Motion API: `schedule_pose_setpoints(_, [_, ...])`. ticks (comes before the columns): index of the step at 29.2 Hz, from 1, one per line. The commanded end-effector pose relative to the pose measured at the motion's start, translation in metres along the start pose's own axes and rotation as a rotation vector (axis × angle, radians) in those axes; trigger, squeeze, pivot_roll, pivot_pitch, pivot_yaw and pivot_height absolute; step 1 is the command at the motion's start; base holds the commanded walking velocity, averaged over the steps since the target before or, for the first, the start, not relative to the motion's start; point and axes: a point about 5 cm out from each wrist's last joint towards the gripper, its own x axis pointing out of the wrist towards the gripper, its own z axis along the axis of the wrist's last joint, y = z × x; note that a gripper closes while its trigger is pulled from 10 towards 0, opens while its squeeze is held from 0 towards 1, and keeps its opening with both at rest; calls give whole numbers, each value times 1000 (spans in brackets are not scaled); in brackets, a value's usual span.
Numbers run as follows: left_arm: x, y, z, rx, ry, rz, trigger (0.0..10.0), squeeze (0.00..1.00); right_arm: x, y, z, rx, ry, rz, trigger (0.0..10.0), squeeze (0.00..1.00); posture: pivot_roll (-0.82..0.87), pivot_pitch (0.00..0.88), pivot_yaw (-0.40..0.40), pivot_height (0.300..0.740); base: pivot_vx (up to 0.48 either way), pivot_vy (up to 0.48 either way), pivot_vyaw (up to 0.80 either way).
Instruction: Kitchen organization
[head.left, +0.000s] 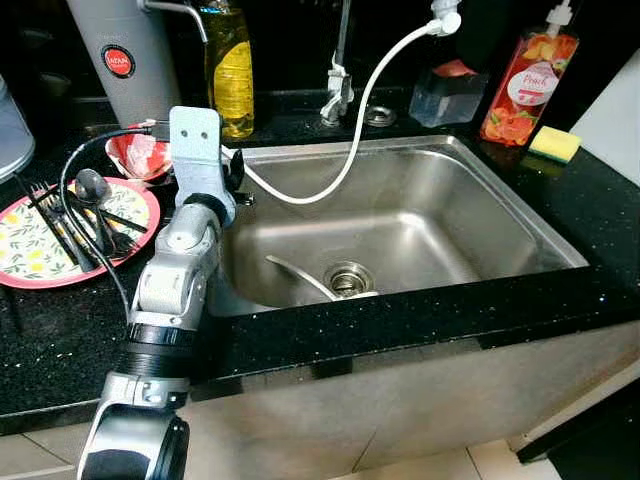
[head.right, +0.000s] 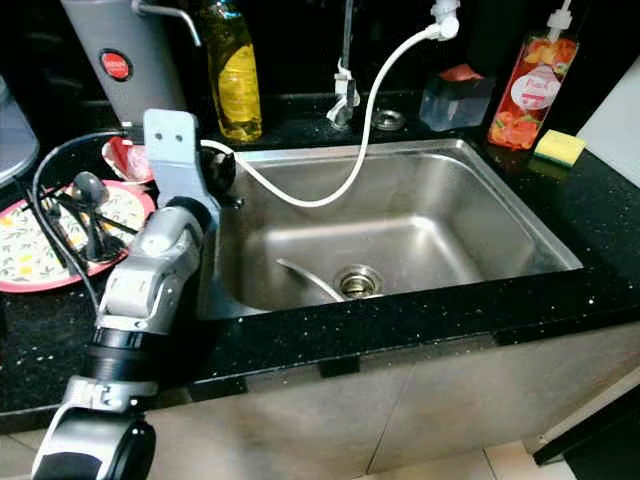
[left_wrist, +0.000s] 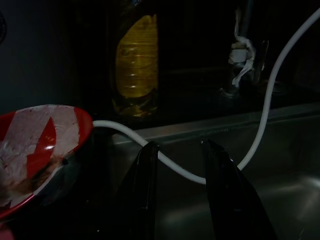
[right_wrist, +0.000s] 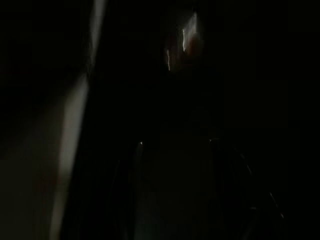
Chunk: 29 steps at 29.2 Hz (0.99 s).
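My left gripper (head.left: 233, 170) hovers at the back left corner of the steel sink (head.left: 520, 212), beside a small red-and-white bowl (left_wrist: 35, 145). Its black fingers (left_wrist: 146, 175) stand open with nothing held. The white faucet hose (left_wrist: 175, 167) runs past just beyond their tips. On the counter to the left lies a floral plate with a red rim (head.left: 28, 250) that carries forks and a dark ladle (head.left: 92, 190). A metal spoon (head.left: 297, 276) lies in the basin near the drain (head.left: 347, 279). The right wrist view is nearly black.
Along the back stand a grey canister (head.left: 125, 55), a yellow bottle (head.left: 231, 68), the faucet (head.left: 340, 85), a clear sponge holder (head.left: 448, 92), a peach soap dispenser (head.left: 525, 85) and a yellow sponge (head.left: 555, 144). The black counter runs round the sink.
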Motion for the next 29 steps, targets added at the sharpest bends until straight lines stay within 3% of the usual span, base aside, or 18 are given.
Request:
schedule_pose_setpoints(1, [-1, -2, 0, 4, 3, -5, 10000, 0, -14, -1, -44, -24, 173, 15, 10000, 0, 40, 0, -24, 740, 0, 0, 0])
schedule_pose_setpoints(2, [-1, -1, 0, 5, 4, -5, 10000, 0, -33, -2, -82, -51, 320, 21, 10000, 0, 49, 0, -23, 740, 0, 0, 0])
schedule_pose_setpoints(7, [-1, 0, 0, 7, 5, -4, 10000, 0, -56, 0, -114, -82, 447, 63, 10000, 0, 53, 0, -20, 740, 0, 0, 0])
schedule_pose_setpoints(12, [-1, 2, 0, 14, 9, -4, 10000, 0, -137, 26, -184, -268, 723, 444, 10000, 0, 61, 0, -13, 740, 0, 0, 0])
schedule_pose_setpoints(13, [-1, 2, 0, 14, 9, -4, 10000, 0, -137, 26, -184, -268, 723, 444, 10000, 0, 61, 0, -13, 740, 0, 0, 0])
schedule_pose_setpoints(18, [-1, 3, 0, 18, 10, -1, 10000, 0, -192, 43, -209, -383, 819, 735, 10000, 0, 65, 0, -13, 740, 0, 0, 0])
schedule_pose_setpoints(22, [-1, 5, 0, 20, 11, 3, 10000, 0, -195, 50, -207, -386, 790, 770, 10000, 0, 67, 0, -10, 740, 0, 0, 0])
schedule_pose_setpoints(24, [-1, 5, 0, 22, 12, 4, 10000, 0, -170, 59, -189, -327, 692, 721, 10000, 0, 67, 0, -10, 740, 0, 0, 0])
schedule_pose_setpoints(27, [-1, 5, 0, 23, 12, 5, 10000, 0, -160, 65, -180, -283, 640, 706, 10000, 0, 60, 0, -10, 740, 0, 0, 0])
schedule_pose_setpoints(29, [-1, 6, -1, 21, 12, 8, 10000, 0, -150, 77, -165, -161, 587, 737, 10000, 0, 57, 0, -14, 740, 0, 0, 0])
